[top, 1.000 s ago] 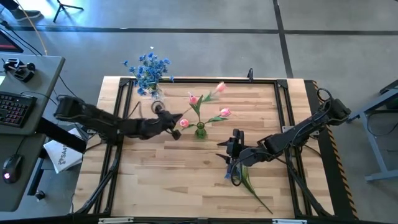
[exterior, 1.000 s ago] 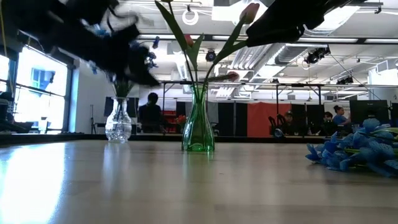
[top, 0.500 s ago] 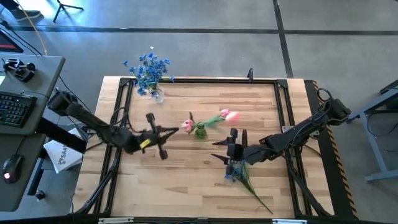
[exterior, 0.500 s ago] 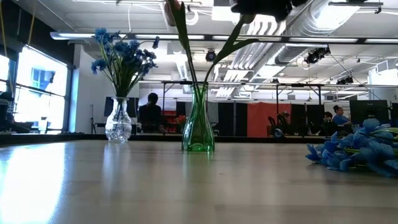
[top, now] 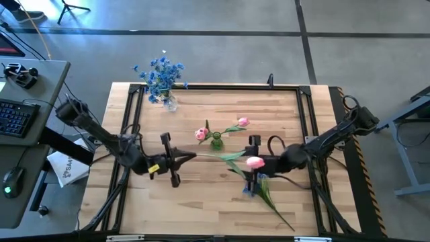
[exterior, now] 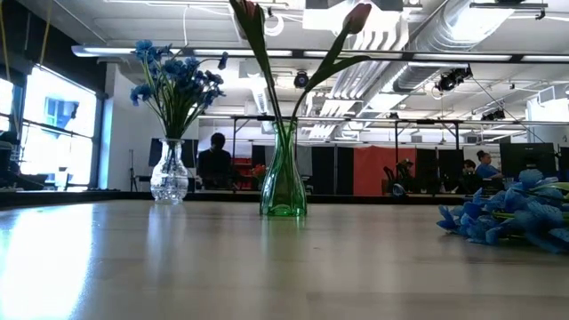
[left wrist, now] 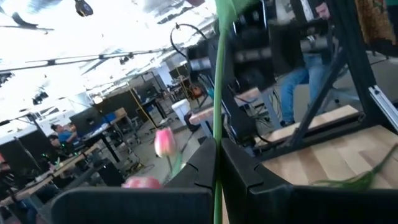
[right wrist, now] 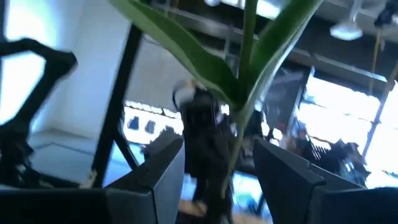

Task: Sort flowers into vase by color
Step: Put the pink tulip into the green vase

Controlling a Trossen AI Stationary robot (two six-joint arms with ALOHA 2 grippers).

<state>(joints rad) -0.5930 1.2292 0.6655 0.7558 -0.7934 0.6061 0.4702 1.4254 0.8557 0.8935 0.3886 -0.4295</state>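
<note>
The left gripper [top: 180,158] is clamped on the thin green stem of a pink tulip [top: 254,161], held level above the table [top: 201,202] — its bloom hangs just over the right gripper [top: 254,144]. The right gripper's fingers [right wrist: 283,171] stand apart with the stem and leaves between them; whether they touch it is hard to say. A green vase [exterior: 284,182] at mid-table holds three pink tulips [top: 200,134]. A clear vase [exterior: 169,173] at the far left corner holds a blue spray [top: 160,75]. Another blue spray [exterior: 507,216] lies on the table beneath the right gripper.
</note>
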